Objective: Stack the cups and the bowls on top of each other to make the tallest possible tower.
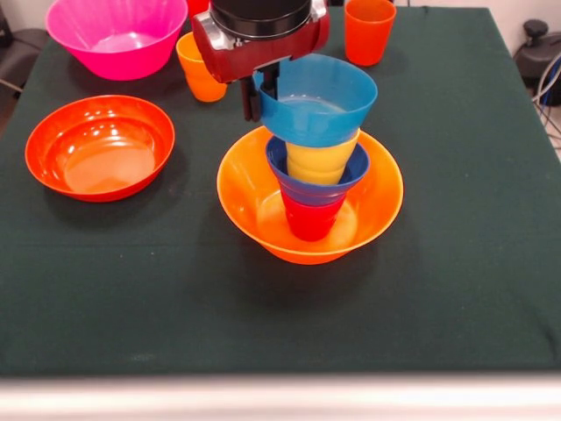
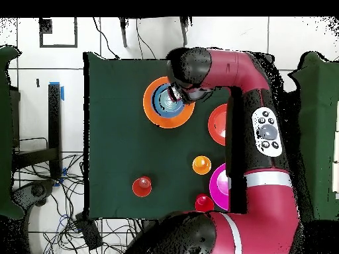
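Tower (image 1: 314,189) topped by light blue bowl (image 1: 317,98), seemingly gripped at its rim by end effector (image 1: 263,92); no legible writing.

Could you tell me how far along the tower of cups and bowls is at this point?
Done: the tower has a red cup, dark blue bowl and yellow cup in the big orange bowl. In hand: the tool is at the light blue bowl on top. Left: pink bowl, orange-red bowl, loose cups.
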You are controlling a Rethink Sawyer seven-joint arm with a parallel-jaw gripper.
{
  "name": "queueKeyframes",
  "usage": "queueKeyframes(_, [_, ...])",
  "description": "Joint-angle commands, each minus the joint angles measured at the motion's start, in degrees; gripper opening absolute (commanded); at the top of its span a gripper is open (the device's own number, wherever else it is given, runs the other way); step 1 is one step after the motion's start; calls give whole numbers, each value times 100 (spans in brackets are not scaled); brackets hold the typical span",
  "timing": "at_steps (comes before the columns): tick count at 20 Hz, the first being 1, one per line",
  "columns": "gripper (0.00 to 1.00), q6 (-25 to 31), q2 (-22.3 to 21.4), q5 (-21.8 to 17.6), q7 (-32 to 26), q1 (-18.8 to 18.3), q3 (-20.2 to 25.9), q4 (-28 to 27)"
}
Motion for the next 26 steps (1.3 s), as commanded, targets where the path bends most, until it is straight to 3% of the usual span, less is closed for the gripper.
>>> queueKeyframes(1, [0,567,-146,-95,-885,156,277,446])
queueKeyframes(3, [0,551,-147,-100,-872,151,270,438])
queueKeyframes(4, [100,542,-147,-102,-865,148,266,434])
queueKeyframes(23, [100,603,-155,-185,-952,136,231,398])
queueKeyframes(24, [0,519,-163,-140,-882,117,243,436])
queueKeyframes(26, [0,489,-165,-112,-846,105,252,443])
